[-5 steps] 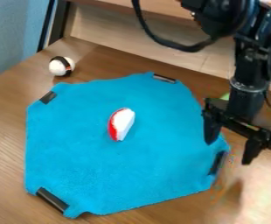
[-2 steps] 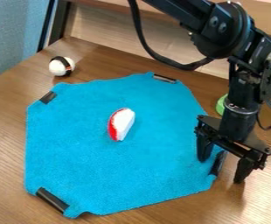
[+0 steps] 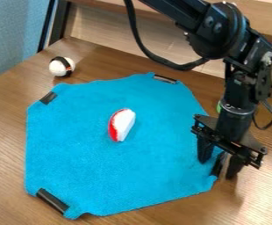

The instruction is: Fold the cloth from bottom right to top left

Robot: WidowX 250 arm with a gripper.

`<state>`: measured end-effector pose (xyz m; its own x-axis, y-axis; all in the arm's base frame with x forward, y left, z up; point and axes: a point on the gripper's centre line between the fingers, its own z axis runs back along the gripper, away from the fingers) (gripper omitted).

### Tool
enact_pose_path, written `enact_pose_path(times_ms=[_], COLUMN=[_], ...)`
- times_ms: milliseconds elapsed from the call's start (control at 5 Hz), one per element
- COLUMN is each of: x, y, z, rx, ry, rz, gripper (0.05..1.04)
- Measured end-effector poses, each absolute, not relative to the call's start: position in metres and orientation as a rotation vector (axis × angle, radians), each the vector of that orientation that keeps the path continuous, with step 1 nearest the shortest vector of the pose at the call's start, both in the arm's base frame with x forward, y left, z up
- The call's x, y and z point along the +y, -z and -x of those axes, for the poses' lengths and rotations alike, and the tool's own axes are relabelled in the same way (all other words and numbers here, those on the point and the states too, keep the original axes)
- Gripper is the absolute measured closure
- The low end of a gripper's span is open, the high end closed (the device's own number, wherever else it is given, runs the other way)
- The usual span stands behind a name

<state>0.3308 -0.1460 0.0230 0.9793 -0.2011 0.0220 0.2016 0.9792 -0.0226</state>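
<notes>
A ball (image 3: 57, 68) is sitting near the cloth (image 3: 103, 171), which is lying unfolded on the tabletop (image 3: 3, 132). A red-and-white toy (image 3: 123, 124) is resting mid-cloth. The claw (image 3: 218, 168) is hanging spread around the cloth's lower-right corner.

Cloth (image 3: 103, 176) matt — table (image 3: 6, 149) wood, faintly glossy.

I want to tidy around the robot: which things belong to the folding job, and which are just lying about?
For the job:
- cloth
- gripper, at the cloth's lower-right corner

Just lying about:
- ball
- red-and-white toy, on the cloth
- green thing, partly hidden
</notes>
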Motion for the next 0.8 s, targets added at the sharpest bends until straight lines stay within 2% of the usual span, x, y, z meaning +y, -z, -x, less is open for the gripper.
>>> enact_pose_path(times_ms=[200, 400, 600, 800], x=[-0.143, -0.139, -0.130, -0.115], y=[-0.023, -0.023, -0.025, -0.039], z=[-0.333, -0.334, -0.335, -0.332], rx=[-0.022, -0.017, -0.009, 0.001], ry=[0.185, 0.169, 0.175, 0.175], rz=[0.033, 0.051, 0.077, 0.080], gripper=[0.704, 0.914, 1.009, 1.022])
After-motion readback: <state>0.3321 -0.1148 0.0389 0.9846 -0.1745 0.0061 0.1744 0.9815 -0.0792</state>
